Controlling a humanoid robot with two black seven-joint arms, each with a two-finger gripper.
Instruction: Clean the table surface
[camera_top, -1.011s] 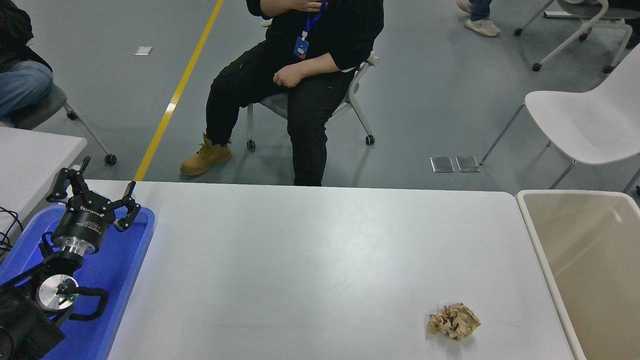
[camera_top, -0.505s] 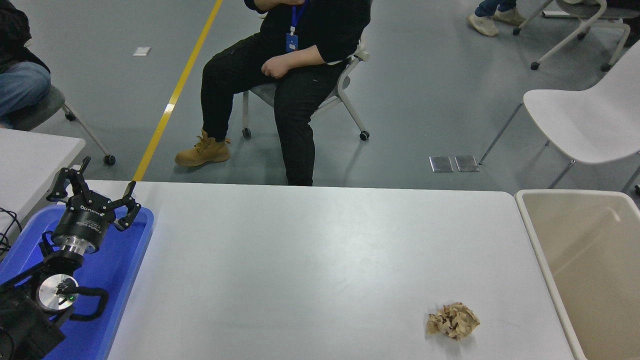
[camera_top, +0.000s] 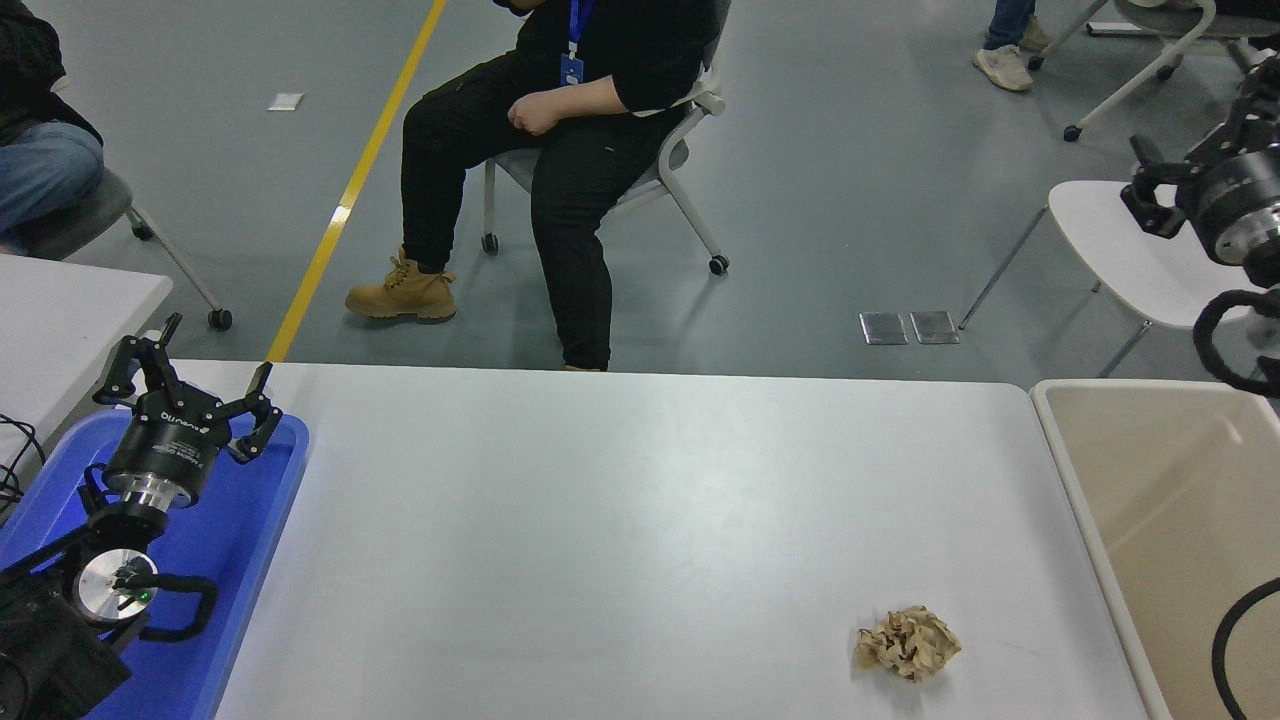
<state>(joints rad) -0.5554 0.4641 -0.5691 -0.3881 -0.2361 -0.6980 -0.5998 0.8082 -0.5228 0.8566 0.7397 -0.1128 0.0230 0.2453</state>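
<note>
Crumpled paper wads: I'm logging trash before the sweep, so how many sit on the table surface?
1. The only crumpled brown paper wad lies near the table surface front right, close to the beige bin.

Two tables: the big white one (camera_top: 640, 500) and a smaller one (camera_top: 70, 300) at far left. On or beside them are one paper wad (camera_top: 907, 643) at near right, one blue tray (camera_top: 240, 560) at left and one beige bin (camera_top: 1180, 520) at right. Two grippers show, left (camera_top: 190, 385) and right (camera_top: 1190, 150), and beyond the table are two seated people (camera_top: 570, 130) (camera_top: 40, 160), a third person's legs (camera_top: 1005, 50) and four chairs (camera_top: 660, 170) (camera_top: 1140, 250) (camera_top: 90, 215) (camera_top: 1160, 50).
</note>
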